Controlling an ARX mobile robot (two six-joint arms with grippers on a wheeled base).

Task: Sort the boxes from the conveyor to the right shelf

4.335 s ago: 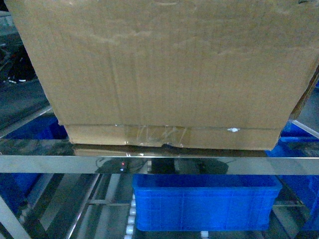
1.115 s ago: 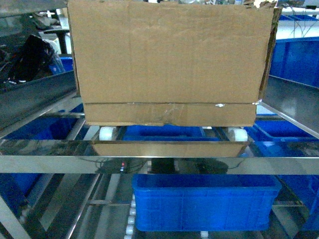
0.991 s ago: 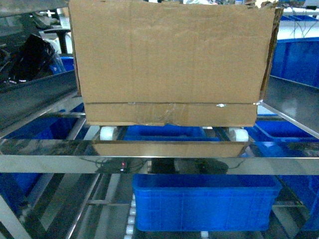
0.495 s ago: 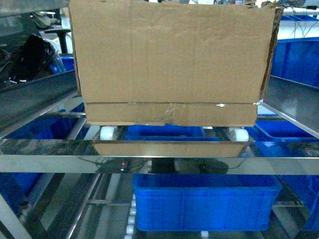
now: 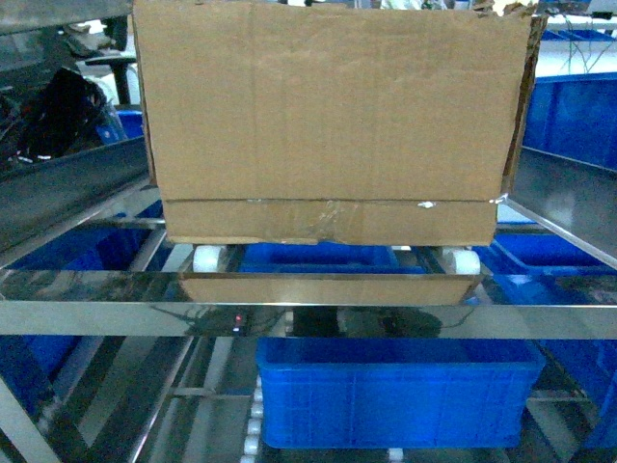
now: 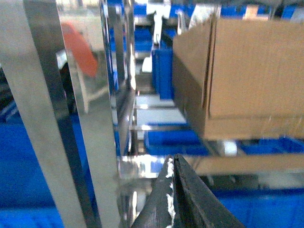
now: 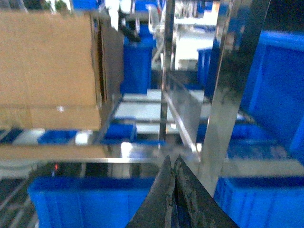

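Observation:
A large brown cardboard box [image 5: 328, 116] rests on the white rollers [image 5: 206, 258] of the silver metal shelf [image 5: 308, 316]. The left wrist view shows the box [image 6: 247, 76] at upper right, and the right wrist view shows the box [image 7: 47, 66] at upper left. My left gripper [image 6: 172, 161] is shut and empty, low beside a shelf post, apart from the box. My right gripper [image 7: 172, 164] is shut too, holding nothing, in front of the shelf's front rail. Neither gripper shows in the head view. The conveyor is out of view.
A blue plastic crate [image 5: 395, 391] sits on the lower level under the box. More blue crates [image 5: 569, 106] stand at the right and behind. Shiny upright shelf posts [image 6: 90, 109] [image 7: 228, 95] stand close to each gripper. A steel side rail [image 5: 559, 207] slants at the right.
Since 4.3 s ago the box went from filling the view at the shelf's front rail to sitting deeper on the rollers. Over the last second nothing has visibly moved.

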